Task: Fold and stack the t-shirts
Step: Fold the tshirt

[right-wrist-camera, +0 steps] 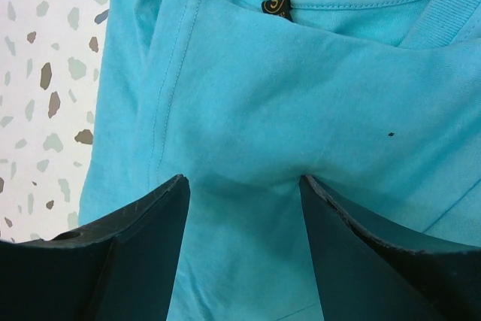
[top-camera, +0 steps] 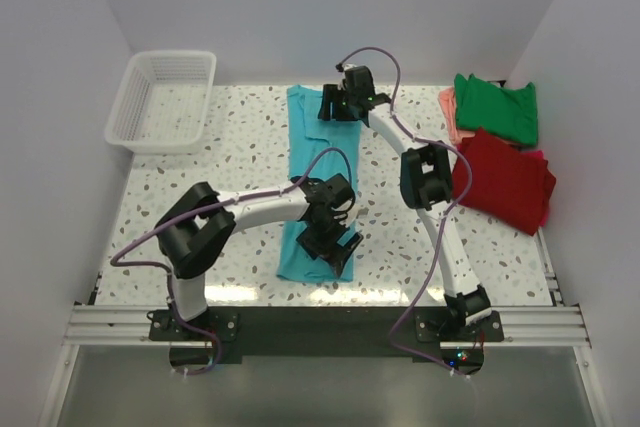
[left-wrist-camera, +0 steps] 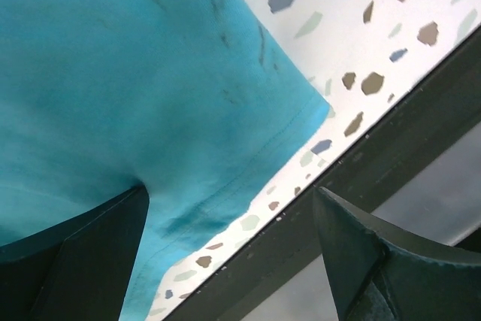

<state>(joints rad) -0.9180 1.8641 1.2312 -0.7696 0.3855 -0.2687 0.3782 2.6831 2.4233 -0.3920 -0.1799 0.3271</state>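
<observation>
Both left fingers (left-wrist-camera: 75, 261) and right fingers (right-wrist-camera: 113, 261) gape over opposite end edges of the turquoise t-shirt (top-camera: 303, 137).

White arms (top-camera: 265, 211), black joints (top-camera: 195, 232), purple cables (top-camera: 372, 50).

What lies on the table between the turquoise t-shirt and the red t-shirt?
In the top view, the right arm and its purple cable pass over that stretch; nothing else lies on the table between the turquoise t-shirt and the red t-shirt.

The turquoise t-shirt (top-camera: 305, 152) is laid flat, its ends beneath the left gripper (top-camera: 333, 245) and right gripper (top-camera: 338, 107). A red t-shirt (top-camera: 500, 184) is seen right of the latter
</observation>
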